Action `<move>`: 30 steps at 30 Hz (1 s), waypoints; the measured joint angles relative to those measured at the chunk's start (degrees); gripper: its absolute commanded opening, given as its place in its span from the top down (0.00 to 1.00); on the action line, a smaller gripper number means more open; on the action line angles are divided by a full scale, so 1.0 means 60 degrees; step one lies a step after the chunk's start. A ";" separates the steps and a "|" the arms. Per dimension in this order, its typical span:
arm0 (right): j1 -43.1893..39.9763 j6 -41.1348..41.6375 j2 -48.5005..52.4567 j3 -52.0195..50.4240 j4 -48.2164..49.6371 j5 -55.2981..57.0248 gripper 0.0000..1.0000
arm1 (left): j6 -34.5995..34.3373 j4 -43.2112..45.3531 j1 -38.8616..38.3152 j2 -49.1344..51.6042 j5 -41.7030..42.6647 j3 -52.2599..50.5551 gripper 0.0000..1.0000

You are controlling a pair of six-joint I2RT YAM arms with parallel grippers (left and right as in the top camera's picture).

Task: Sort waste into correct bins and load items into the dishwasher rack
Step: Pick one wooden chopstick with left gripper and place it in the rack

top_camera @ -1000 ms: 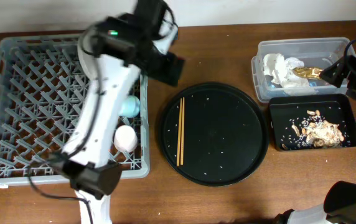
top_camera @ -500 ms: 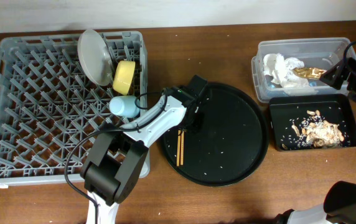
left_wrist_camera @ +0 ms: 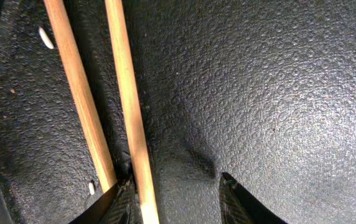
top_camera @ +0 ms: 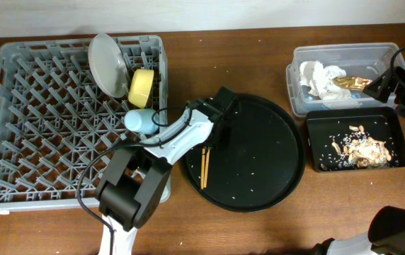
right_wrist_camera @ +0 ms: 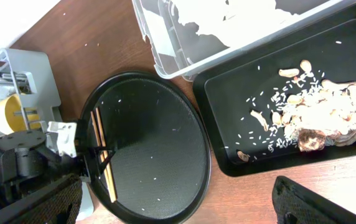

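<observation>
Two wooden chopsticks (top_camera: 204,166) lie side by side on the left part of a round black tray (top_camera: 259,156). My left gripper (top_camera: 213,138) is down on their far ends. In the left wrist view, my left gripper (left_wrist_camera: 178,202) stands partly open. Its left finger (left_wrist_camera: 119,202) sits between the two chopsticks (left_wrist_camera: 128,93), and a gap separates the right one from the other finger. The grey dishwasher rack (top_camera: 18,142) holds a plate (top_camera: 107,64), a yellow bowl (top_camera: 142,86) and a blue cup (top_camera: 140,120). My right gripper (right_wrist_camera: 172,205) hangs wide open and empty.
The clear tub (top_camera: 344,51) at the back right holds white tissue (top_camera: 319,78) and gold foil (top_camera: 348,83). In front of it, the shallow black tray (top_camera: 394,117) holds food scraps (top_camera: 362,150). Rice grains dot the round tray. The left arm crosses the rack's right edge.
A second ago the left arm was over the rack. It has swung down onto the chopsticks on the round tray and its jaws have narrowed. The right arm has not moved.
</observation>
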 measured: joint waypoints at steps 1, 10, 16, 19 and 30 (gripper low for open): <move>0.0000 0.0000 0.0000 0.0000 0.0000 -0.0004 0.02 | -0.0018 -0.0004 0.0000 0.0000 -0.0022 0.0000 0.87; 0.0018 0.0000 0.0000 0.0000 -0.0004 0.0182 0.02 | 0.0364 -0.0841 0.0000 0.0160 0.0266 0.1009 0.98; 0.0036 -0.0007 0.0000 0.0000 -0.0022 0.0244 0.02 | 0.1384 -0.5224 0.0878 0.0393 -0.0124 0.6131 0.99; 0.0036 0.0000 0.0004 0.0000 0.0007 0.0244 0.02 | 0.1778 -0.7537 0.2284 0.0375 -0.0433 0.8160 1.00; 0.0036 -0.0004 0.0000 0.0000 0.0091 0.0244 0.02 | 0.3377 -0.7610 0.5978 -0.0080 -0.0965 0.7242 0.98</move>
